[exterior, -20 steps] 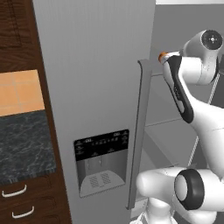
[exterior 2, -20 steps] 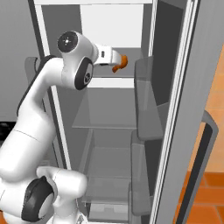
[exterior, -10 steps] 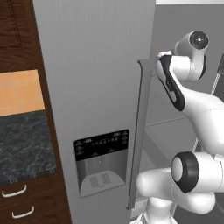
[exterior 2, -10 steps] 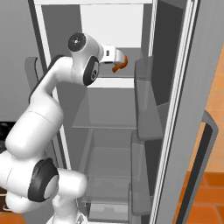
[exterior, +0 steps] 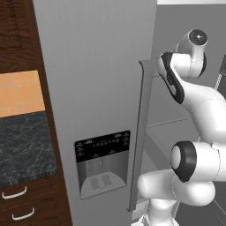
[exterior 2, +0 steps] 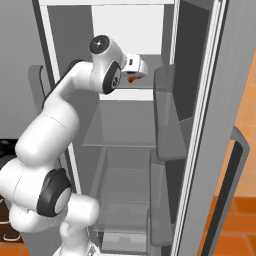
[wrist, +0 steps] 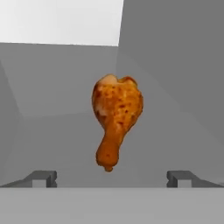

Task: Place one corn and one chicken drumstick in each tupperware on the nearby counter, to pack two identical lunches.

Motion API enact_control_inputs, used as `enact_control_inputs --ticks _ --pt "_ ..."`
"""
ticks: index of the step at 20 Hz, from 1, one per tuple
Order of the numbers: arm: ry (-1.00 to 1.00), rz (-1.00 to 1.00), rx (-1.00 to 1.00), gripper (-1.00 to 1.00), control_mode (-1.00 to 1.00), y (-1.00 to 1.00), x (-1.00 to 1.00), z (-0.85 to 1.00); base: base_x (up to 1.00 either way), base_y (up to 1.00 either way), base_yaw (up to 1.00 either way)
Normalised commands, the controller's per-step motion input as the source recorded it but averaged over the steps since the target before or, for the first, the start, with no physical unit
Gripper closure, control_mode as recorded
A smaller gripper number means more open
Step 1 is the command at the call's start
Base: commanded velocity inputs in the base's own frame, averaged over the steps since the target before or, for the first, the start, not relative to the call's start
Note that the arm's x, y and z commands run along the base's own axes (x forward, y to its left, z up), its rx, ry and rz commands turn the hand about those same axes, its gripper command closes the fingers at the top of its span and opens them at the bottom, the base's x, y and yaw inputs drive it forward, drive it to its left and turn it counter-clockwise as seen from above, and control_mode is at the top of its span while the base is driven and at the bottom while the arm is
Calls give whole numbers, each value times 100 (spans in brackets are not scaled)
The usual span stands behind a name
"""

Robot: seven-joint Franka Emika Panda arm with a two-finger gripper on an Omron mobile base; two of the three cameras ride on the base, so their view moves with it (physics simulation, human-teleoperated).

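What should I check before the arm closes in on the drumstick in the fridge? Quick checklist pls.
1. Pincer open: ok, both fingertips stand wide apart.
2. Chicken drumstick centred between the fingertips: ok in the hand view, bone end toward the pincer.
3. Nothing held yet: ok, the drumstick lies on the fridge shelf ahead of the tips, untouched.
4. Fridge door swung clear of the arm: ok in the right base view.
5. Approach path: ok, bare shelf between the tips and the drumstick.
6. Gap left between the tips and the drumstick: cannot tell.
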Motion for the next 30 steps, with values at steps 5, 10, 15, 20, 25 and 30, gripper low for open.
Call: enact_control_inputs --ticks 5,10,15,20,25,30 --pt "5 -2 0 -100 -100 -5 58 -12 0 0 0" --pt "0 0 0 -100 -100 -5 48 -19 0 0 0" --pt "2 0 2 100 -100 -26 21 -34 0 0 0" --pt "2 0 3 100 -100 -30 20 -23 0 0 0" --pt "-6 0 2 100 -100 -7 9 4 0 0 0" --pt "-32 0 0 100 -100 0 -33 47 0 0 0"
